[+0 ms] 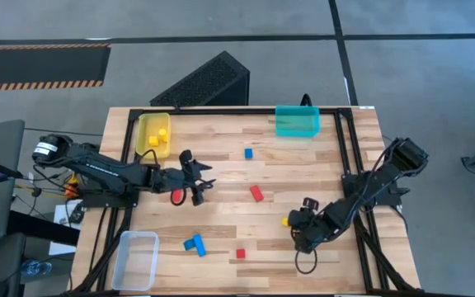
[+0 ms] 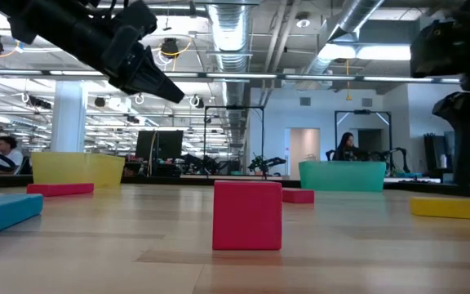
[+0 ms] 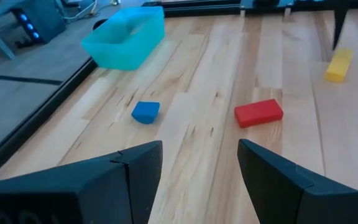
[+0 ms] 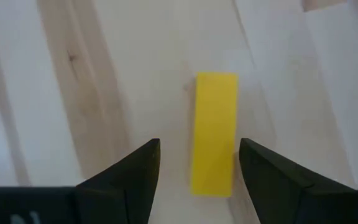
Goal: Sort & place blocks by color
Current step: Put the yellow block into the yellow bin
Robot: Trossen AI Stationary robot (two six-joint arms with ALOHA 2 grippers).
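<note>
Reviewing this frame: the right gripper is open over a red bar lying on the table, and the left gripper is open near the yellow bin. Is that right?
One detail is wrong: the bar is yellow, not red. The right wrist view shows the right gripper open over a yellow bar lying on the table. The left gripper is open near the yellow bin, as stated.

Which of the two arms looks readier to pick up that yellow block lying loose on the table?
The right. Its gripper hovers directly over the yellow bar, jaws open either side of it. The left gripper is across the table, near a red block.
</note>
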